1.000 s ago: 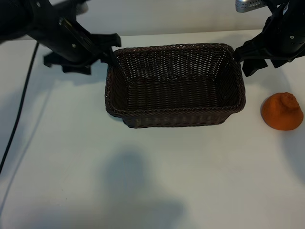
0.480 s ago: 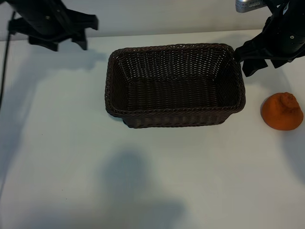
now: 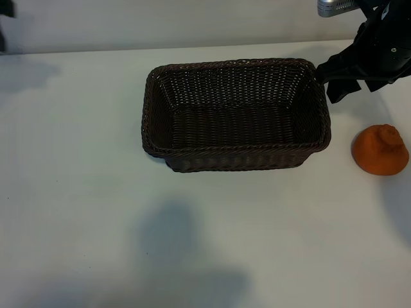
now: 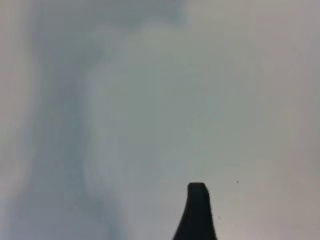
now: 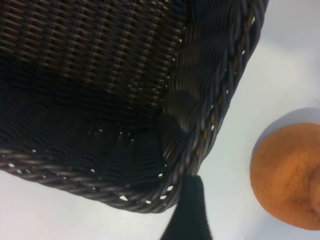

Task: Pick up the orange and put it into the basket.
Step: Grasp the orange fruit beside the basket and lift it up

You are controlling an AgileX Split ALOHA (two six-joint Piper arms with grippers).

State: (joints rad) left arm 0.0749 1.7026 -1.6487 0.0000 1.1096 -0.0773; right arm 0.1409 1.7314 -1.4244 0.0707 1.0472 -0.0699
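The orange (image 3: 380,149) lies on the white table to the right of the basket (image 3: 234,153), a little apart from it. The dark woven basket stands in the middle with nothing inside. My right gripper (image 3: 329,81) hovers open at the basket's far right corner, behind the orange and holding nothing. In the right wrist view one black finger (image 5: 187,210) sits just outside the braided rim (image 5: 210,115), with the orange (image 5: 287,175) off to its side. My left arm is almost out of the exterior view at the far left. Its wrist view shows one finger (image 4: 196,210) over bare table.
The white table (image 3: 96,192) runs wide in front of and to the left of the basket. A pale wall (image 3: 192,19) borders its far edge. Soft shadows fall on the near part of the table (image 3: 173,237).
My left arm has pulled away from the basket's far left corner, going left until it is nearly out of the exterior view. The right arm, basket and orange have not moved.
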